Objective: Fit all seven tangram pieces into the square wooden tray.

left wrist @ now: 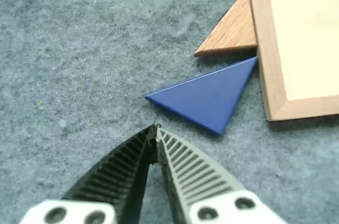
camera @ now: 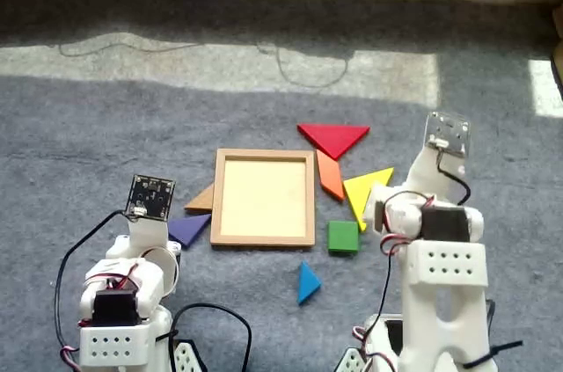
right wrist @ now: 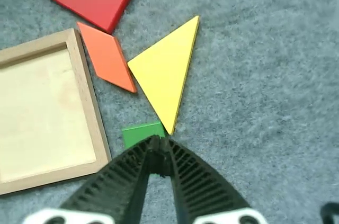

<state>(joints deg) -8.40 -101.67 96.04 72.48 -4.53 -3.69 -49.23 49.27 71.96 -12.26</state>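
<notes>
The left gripper (left wrist: 156, 131) hangs with jaws pressed together and nothing in them, its tip just beside the violet-blue triangle (left wrist: 209, 97), which lies at 8 o'clock of the wooden tray (camera: 264, 155). A plain wooden triangle (camera: 202, 200) sits at 9 o'clock; both lie against the frame. The tray holds no piece yet. A light blue triangle (camera: 307, 283) lies at 5 o'clock, the red triangle (camera: 334, 136) at 1, the orange parallelogram (camera: 330, 175) at 2, the green square (camera: 343, 237) at 4, the yellow triangle (camera: 364, 191) at 3. The right gripper (right wrist: 159, 142), likewise closed and empty, hovers over the green square.

Risk: flat pieces on soft cloth may slip from the fingertips, and crowded neighbours or the tray may be dragged along.

No readable writing anywhere
</notes>
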